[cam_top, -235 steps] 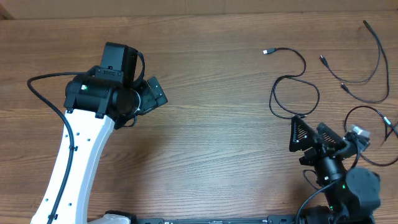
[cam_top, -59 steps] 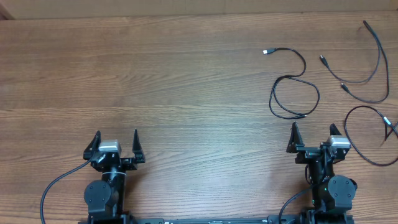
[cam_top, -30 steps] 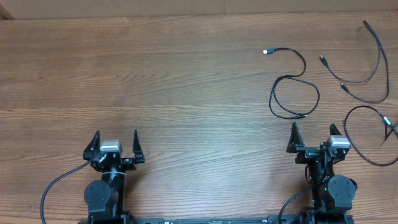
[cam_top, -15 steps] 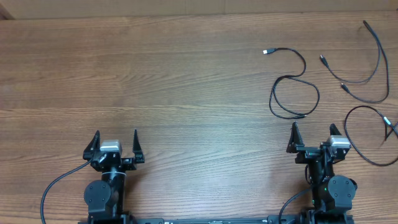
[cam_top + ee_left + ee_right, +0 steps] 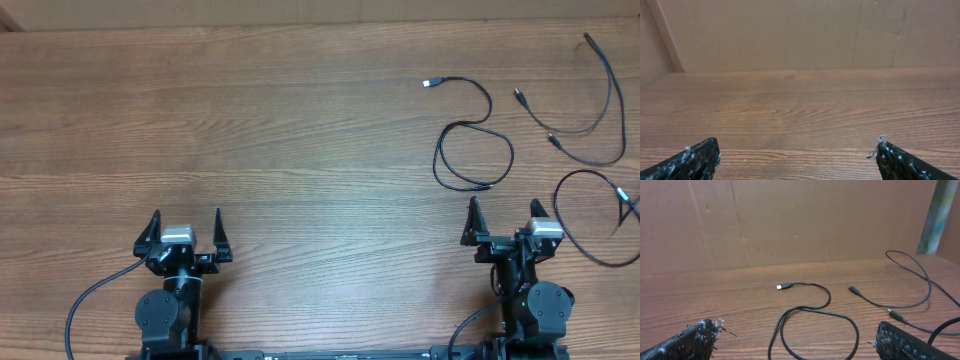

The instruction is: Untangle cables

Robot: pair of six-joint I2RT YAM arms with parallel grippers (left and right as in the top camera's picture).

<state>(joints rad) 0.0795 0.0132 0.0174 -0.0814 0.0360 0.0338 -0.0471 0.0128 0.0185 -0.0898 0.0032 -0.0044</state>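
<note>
Three thin black cables lie apart on the right of the wooden table. A looped cable [image 5: 490,103] with a silvery plug lies nearest the middle. A long curved cable [image 5: 609,85] lies at the far right. A third cable [image 5: 557,200] loops by the right edge. My left gripper [image 5: 187,218] is open and empty at the front left. My right gripper [image 5: 506,210] is open and empty just in front of the looped cable [image 5: 829,297]. The right wrist view also shows the curved cable [image 5: 929,286]. The left wrist view shows my open left gripper [image 5: 797,160] over bare wood.
A brown cardboard wall [image 5: 790,220] stands behind the table's far edge. The wooden table [image 5: 300,150] spreads left of the cables. Both arm bases sit at the front edge.
Since 7.8 s ago my left arm has drawn back from over the table to the front edge. Nothing has moved in the last two seconds. The cables lie as before.
</note>
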